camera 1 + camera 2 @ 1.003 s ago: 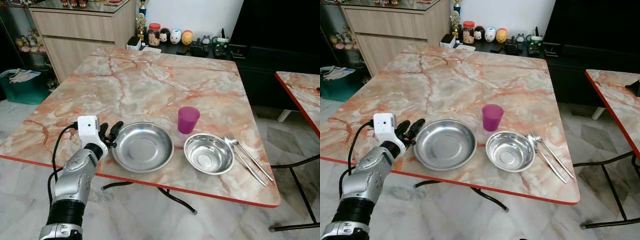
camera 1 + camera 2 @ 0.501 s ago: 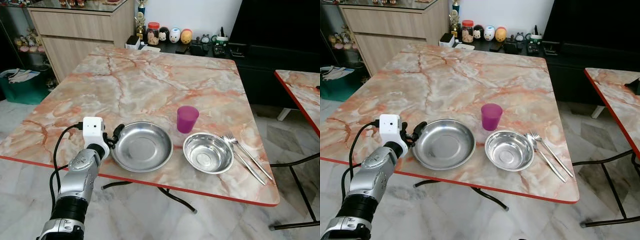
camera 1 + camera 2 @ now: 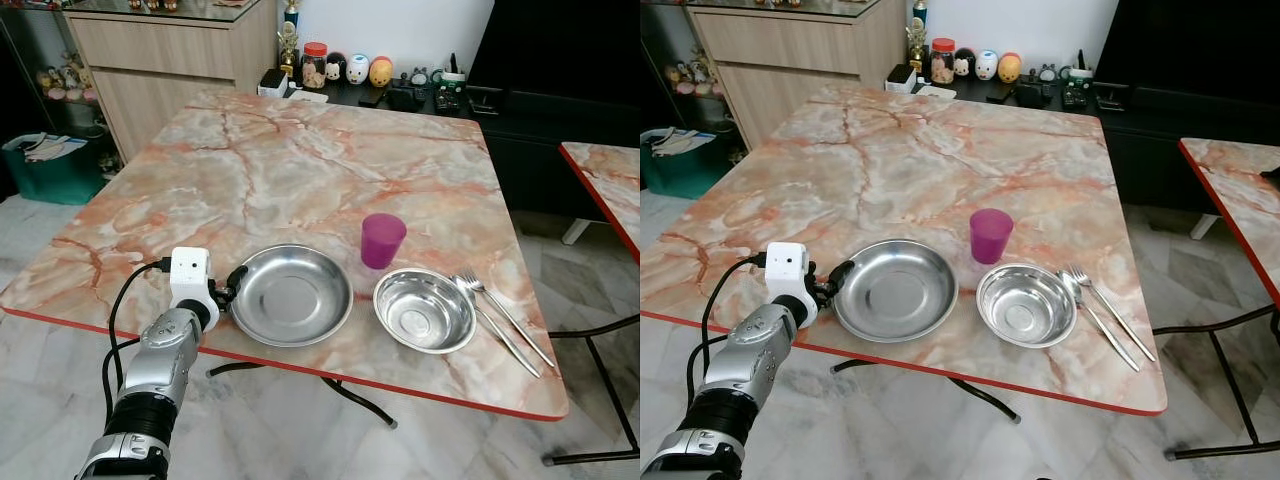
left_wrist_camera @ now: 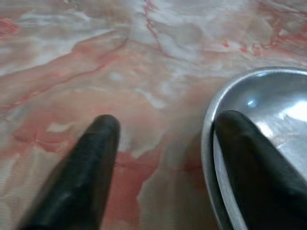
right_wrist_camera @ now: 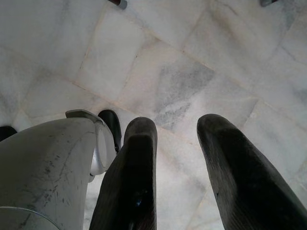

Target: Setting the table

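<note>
Marble table (image 3: 300, 170), left pincer (image 3: 228, 287) astride steel plate (image 3: 292, 295) rim

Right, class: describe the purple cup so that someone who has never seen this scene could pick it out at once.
Start at the marble table with the red edge. Along its near side lie a wide steel plate, a smaller steel bowl and cutlery. The purple cup stands upright just behind the gap between plate and bowl, the one coloured plastic item among the metal ones.

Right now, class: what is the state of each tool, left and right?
Left tool: open, fingers straddling the rim of the steel plate, not clamped.
Right tool: open, holding nothing, above the floor.
</note>
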